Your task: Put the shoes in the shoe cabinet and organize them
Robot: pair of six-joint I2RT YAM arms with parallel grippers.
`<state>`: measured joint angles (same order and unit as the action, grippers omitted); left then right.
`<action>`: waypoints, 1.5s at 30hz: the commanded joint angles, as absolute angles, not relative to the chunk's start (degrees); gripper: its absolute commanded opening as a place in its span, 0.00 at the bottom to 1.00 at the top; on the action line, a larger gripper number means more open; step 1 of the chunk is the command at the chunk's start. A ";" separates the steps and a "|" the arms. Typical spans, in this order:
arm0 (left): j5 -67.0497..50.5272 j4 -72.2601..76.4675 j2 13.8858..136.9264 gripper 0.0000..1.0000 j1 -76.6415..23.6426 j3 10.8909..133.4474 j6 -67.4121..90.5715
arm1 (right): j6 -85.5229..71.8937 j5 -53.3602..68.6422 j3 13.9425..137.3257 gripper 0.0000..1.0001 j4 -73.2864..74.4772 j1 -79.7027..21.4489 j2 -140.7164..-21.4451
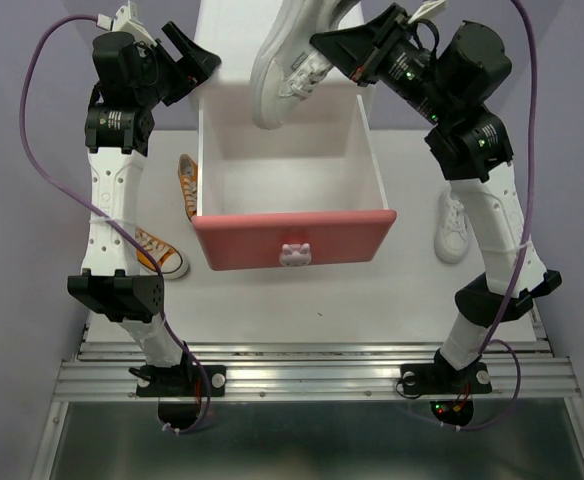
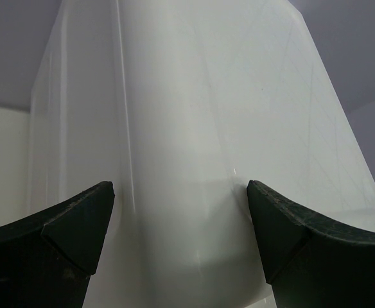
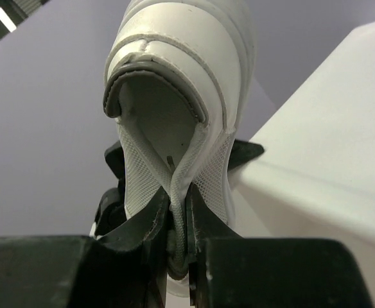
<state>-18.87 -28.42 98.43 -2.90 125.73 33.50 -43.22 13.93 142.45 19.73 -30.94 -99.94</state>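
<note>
Here the right tool (image 1: pixel 334 48) is clamped tight on the rim of a white sneaker (image 1: pixel 284 75), which hangs over the back of the pulled-out pink drawer (image 1: pixel 292 235) of the shoe cabinet (image 1: pixel 234 30). The left tool (image 1: pixel 194 62) stands wide apart, braced around the cabinet's white corner. An orange sneaker (image 1: pixel 187 185) lies on the table (image 1: pixel 372 300) just beside the drawer's left wall, with a second orange sneaker (image 1: pixel 160 255) nearer the front. The other white sneaker (image 1: pixel 452 228) lies right of the drawer, partly behind the right arm.

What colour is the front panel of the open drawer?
Pink front panel, with a white cat-shaped knob; the top external view shows it best.
</note>
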 commanded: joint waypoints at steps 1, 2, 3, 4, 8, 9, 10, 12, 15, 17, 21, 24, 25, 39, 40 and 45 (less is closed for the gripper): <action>-13.45 -40.96 101.95 0.94 -2.29 123.66 29.00 | -37.80 10.47 143.18 0.01 21.43 -35.32 -97.48; -13.19 -40.96 101.87 0.94 -2.29 123.40 29.00 | -36.66 9.33 142.56 0.01 23.10 -37.07 -97.12; -13.01 -40.96 101.87 0.94 -2.29 123.31 29.00 | -36.39 8.19 141.78 0.01 23.64 -37.70 -96.68; -12.75 -40.87 101.78 0.94 -2.29 123.22 29.26 | -36.21 7.48 140.72 0.01 24.77 -39.36 -96.42; -11.61 -40.61 101.34 0.94 -2.37 122.52 29.79 | -32.19 3.45 142.55 0.01 29.34 -46.03 -98.43; -11.43 -40.52 101.16 0.94 -2.37 122.35 29.88 | -31.39 1.51 142.99 0.01 30.31 -47.53 -98.79; -11.43 -40.34 100.99 0.94 -2.29 122.17 29.80 | -30.68 0.36 143.09 0.01 31.19 -48.77 -99.05; -10.81 -40.34 100.72 0.94 -2.46 122.08 29.71 | -30.06 -6.39 142.39 0.00 32.51 -51.84 -99.05; -9.58 -40.25 100.28 0.94 -2.55 121.38 29.97 | -29.80 -11.84 141.42 0.01 35.06 -53.96 -99.05; -9.23 -40.08 100.02 0.94 -2.55 120.77 30.06 | -29.45 -13.79 141.76 0.01 37.95 -55.81 -99.66; -8.26 -40.08 99.76 0.94 -2.55 119.97 30.41 | -29.53 -17.31 142.38 0.01 41.74 -57.48 -100.81; -8.09 -39.90 99.84 0.94 -2.64 119.80 30.59 | -28.92 -18.54 142.12 0.01 42.71 -57.48 -101.25; -8.00 -39.82 99.93 0.94 -2.64 119.88 30.50 | -28.83 -18.72 142.21 0.01 42.80 -58.00 -101.60; -5.89 -39.90 100.72 0.94 -2.64 120.50 29.71 | -27.78 -18.90 143.26 0.01 46.41 -58.54 -106.35; -5.98 -39.90 100.90 0.94 -2.64 120.59 29.62 | -27.60 -18.55 143.35 0.00 46.49 -58.54 -106.78; -5.80 -39.90 101.69 0.94 -2.64 121.72 29.36 | -26.28 -18.80 143.70 0.01 46.93 -58.54 -108.28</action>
<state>-13.21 -27.38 97.08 -3.95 123.52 34.98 -27.99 -18.04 140.90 51.11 -58.04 -108.68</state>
